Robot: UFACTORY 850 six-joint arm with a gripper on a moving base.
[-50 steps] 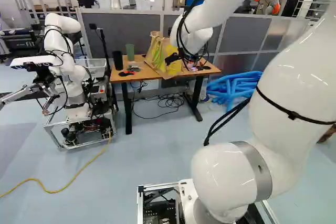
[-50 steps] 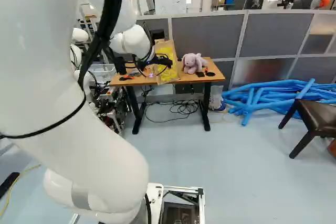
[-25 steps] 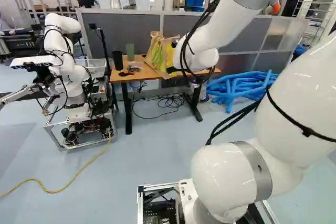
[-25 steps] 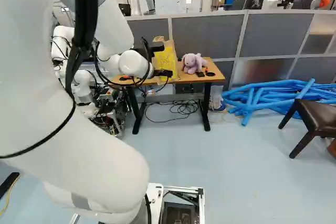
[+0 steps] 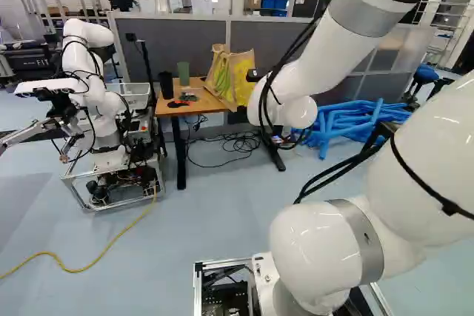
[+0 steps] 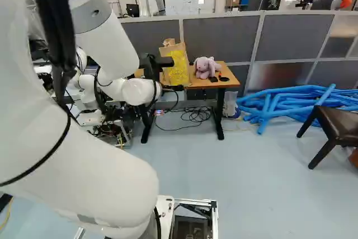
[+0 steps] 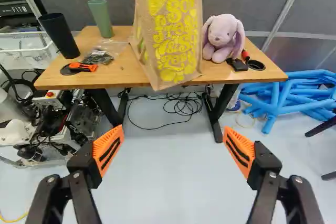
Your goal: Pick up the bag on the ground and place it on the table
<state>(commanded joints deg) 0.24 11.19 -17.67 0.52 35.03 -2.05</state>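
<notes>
Tan bag with yellow print [image 7: 176,30] stands on the wooden-top table [image 7: 118,66], lower corner jutting over the front edge, ahead of and apart from the black two-finger gripper [image 6: 172,87], whose jaws are wide apart with nothing between the orange pads [image 7: 108,150]. Lilac plush bunny [image 7: 223,38] sits just beside the bag; green tumbler [image 7: 101,18] and black tumbler [image 7: 59,35] on its other side, blue foam tubes [image 7: 289,95] on the floor beyond the table's end.

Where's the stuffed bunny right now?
The stuffed bunny sits on the table, beside the bag, with black items next to it on its other side; the right base view also shows it near the table's right end.
</notes>
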